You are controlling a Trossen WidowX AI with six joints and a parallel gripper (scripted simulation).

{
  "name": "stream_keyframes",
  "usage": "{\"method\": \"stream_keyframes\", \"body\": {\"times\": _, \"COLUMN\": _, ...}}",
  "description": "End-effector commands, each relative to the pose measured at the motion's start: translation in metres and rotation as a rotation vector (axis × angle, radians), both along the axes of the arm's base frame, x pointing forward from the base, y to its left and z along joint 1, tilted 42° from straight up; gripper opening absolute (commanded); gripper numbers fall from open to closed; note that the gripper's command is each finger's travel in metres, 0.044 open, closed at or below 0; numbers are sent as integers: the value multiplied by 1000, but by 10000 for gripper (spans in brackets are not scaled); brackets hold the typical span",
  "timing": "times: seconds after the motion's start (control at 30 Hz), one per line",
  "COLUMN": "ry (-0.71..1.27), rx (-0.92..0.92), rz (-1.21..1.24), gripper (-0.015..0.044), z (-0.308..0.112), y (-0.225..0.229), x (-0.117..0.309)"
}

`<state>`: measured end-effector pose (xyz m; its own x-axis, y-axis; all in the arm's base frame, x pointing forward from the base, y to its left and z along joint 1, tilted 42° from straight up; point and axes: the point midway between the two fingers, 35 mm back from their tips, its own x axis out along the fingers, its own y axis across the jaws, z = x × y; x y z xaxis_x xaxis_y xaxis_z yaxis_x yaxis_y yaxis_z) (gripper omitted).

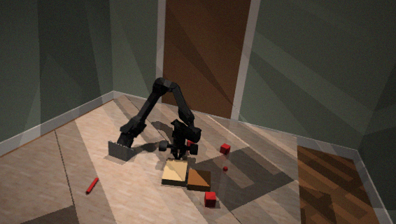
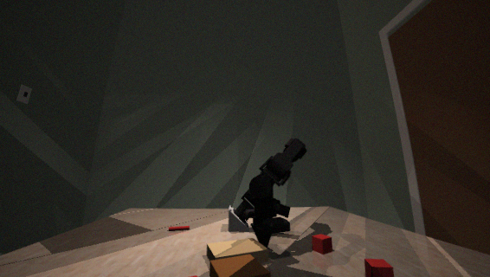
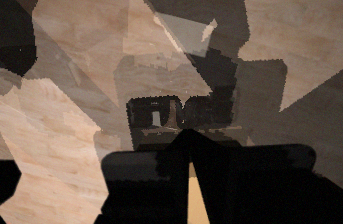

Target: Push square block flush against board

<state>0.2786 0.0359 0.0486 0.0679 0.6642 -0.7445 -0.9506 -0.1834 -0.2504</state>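
Note:
A pale tan board (image 1: 175, 172) and an orange-brown square block (image 1: 199, 179) lie flat on the floor, side by side, and appear to touch along one side. Their near edges look roughly level; I cannot tell if they are exactly even. Both also show in the exterior view, the board (image 2: 235, 248) behind the block (image 2: 238, 267). My gripper (image 1: 180, 157) (image 2: 265, 244) is shut and empty, pointing down with its tip at the board's far edge, low over the floor. In the wrist view the shut fingers (image 3: 189, 134) fill the bottom, with a sliver of the pale board (image 3: 196, 197) between them.
Red cubes lie to the right (image 1: 224, 148) and in front of the block (image 1: 210, 199). A small red ball (image 1: 225, 168) lies right of the block, and a red rod (image 1: 92, 185) lies far left. The arm's grey base (image 1: 120, 150) stands behind left. Walls and a door close the back.

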Motion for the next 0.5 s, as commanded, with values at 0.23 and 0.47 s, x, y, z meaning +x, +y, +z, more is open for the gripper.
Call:
{"method": "stream_keyframes", "body": {"times": 0.23, "ry": 0, "rx": -5, "rz": 5, "gripper": 0, "z": -14, "y": -14, "x": 4}}
{"method": "stream_keyframes", "body": {"times": 0.47, "ry": 0, "rx": -4, "rz": 5, "gripper": 0, "z": -14, "y": -14, "x": 3}}
